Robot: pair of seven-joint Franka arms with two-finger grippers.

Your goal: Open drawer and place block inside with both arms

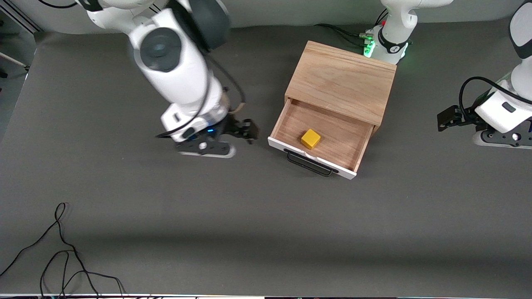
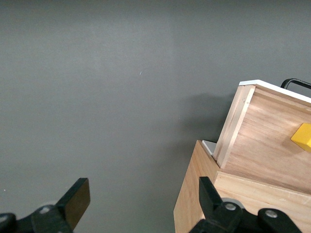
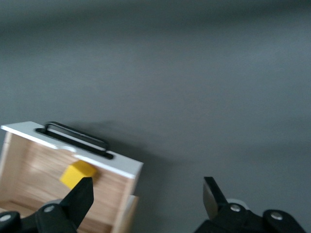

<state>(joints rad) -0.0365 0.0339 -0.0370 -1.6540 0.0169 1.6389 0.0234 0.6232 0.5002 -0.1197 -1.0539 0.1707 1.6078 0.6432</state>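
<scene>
The yellow block [image 1: 311, 138] lies inside the drawer [image 1: 320, 132], on its wooden floor, close to the white front panel with the black handle [image 1: 309, 163]. The drawer is pulled out of the wooden cabinet [image 1: 343, 81], which stands on the grey bench [image 1: 266, 216]. The right pincer [image 1: 245, 129] hangs over the bench beside the drawer, toward the right arm's end; its fingers stand wide and hold nothing. The left pincer [image 2: 141, 201] is over the bench beside the cabinet, also wide and holding nothing.
</scene>
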